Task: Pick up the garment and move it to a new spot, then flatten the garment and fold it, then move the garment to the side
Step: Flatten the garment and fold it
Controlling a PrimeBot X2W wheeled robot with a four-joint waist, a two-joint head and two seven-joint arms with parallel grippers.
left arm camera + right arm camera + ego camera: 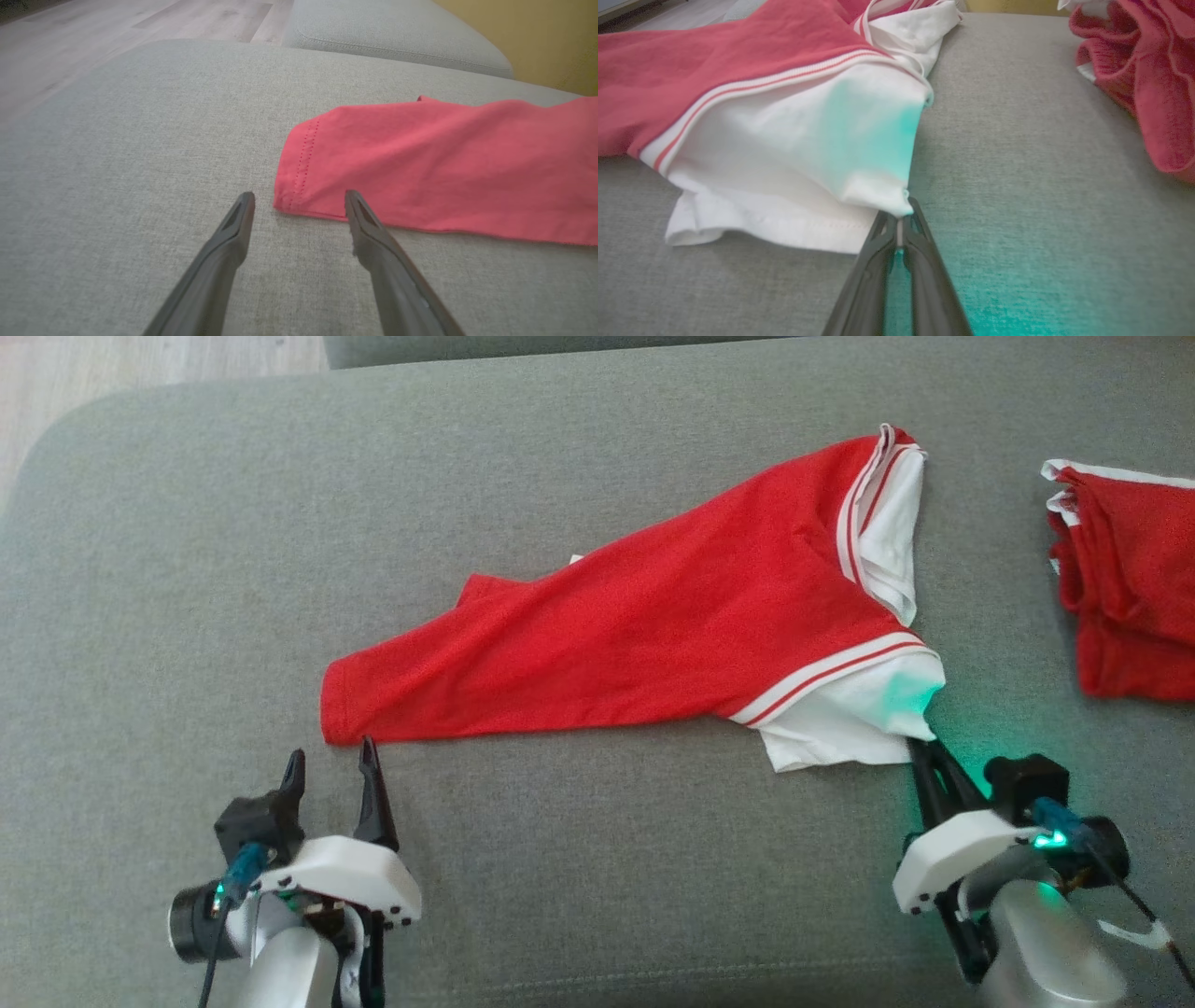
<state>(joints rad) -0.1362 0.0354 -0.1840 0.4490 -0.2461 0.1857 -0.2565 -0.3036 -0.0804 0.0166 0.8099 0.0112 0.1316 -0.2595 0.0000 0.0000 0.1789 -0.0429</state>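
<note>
The garment (pixel 653 635) is a red shirt with white sleeves and red-and-white striped trim, lying stretched out across the grey cushion (pixel 560 877). My right gripper (pixel 920 739) is shut on the corner of its near white sleeve (pixel 794 140); in the right wrist view the fingertips (pixel 901 217) pinch a sliver of white cloth. My left gripper (pixel 331 751) stands open just short of the red hem corner (pixel 299 186). In the left wrist view the gripper (pixel 299 195) has that corner at its tips, not between the fingers.
A second red garment (pixel 1130 588) with white trim lies bunched at the cushion's right edge, also visible as a red heap (pixel 1148 70). Wooden floor (pixel 93 28) lies beyond the cushion's far left. Another cushion (pixel 397 32) sits behind.
</note>
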